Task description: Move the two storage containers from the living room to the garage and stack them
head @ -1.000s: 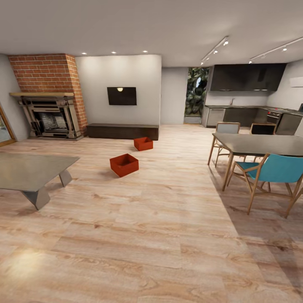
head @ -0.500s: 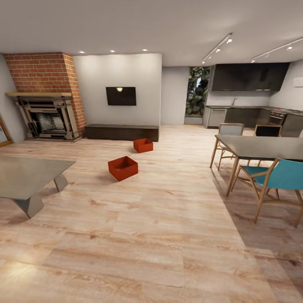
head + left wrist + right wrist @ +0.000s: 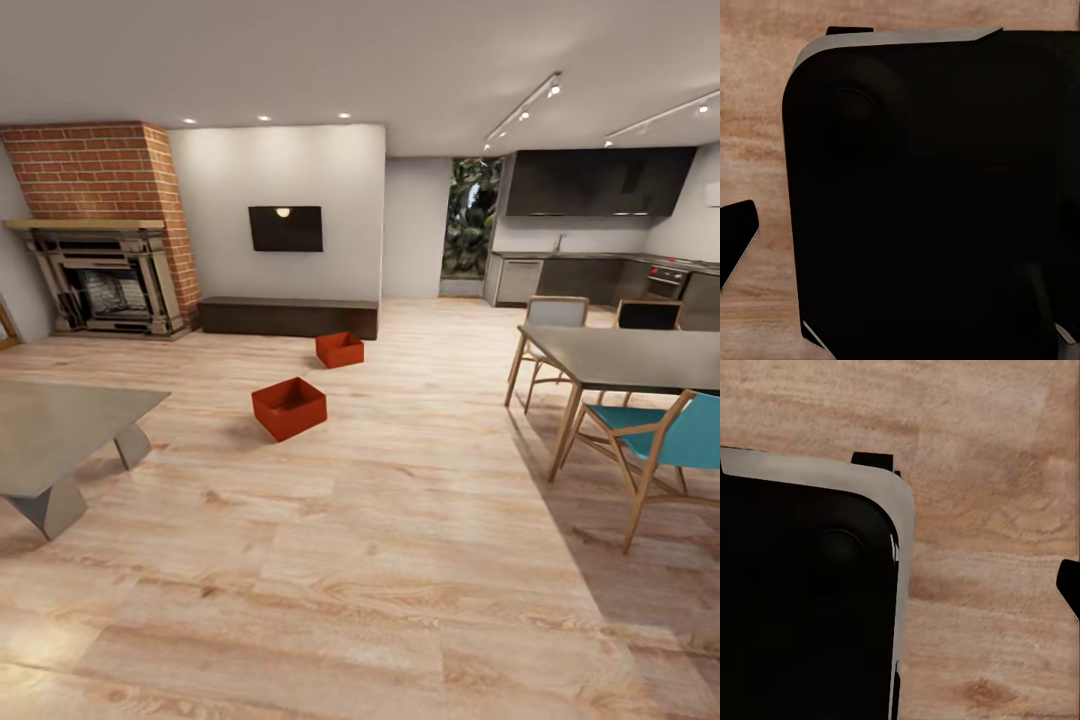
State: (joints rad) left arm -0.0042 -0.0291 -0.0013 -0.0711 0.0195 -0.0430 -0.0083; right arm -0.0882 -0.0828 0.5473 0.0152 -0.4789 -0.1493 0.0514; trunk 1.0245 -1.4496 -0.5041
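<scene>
Two orange-red open-topped storage containers stand on the light wood floor of the living room in the head view. The nearer container [image 3: 289, 408] sits turned at an angle, mid-left. The farther container [image 3: 340, 349] rests just in front of the long low dark cabinet [image 3: 288, 316]. Both are several steps ahead of me and nothing touches them. In the left wrist view a dark tip [image 3: 735, 240] juts in beside my black base [image 3: 930, 195]. The right wrist view has a similar dark tip [image 3: 1069, 585] at the picture's edge, over wood planks.
A brick fireplace [image 3: 100, 260] and a black wall TV [image 3: 286, 228] stand at the back. A low grey table [image 3: 60, 430] is at the near left. At the right are a dark dining table [image 3: 640, 357] and a blue chair [image 3: 670, 440]. Open floor leads to the containers.
The whole head picture has shifted: the camera has moved almost straight forward. The containers, tables and chairs keep their places on the floor.
</scene>
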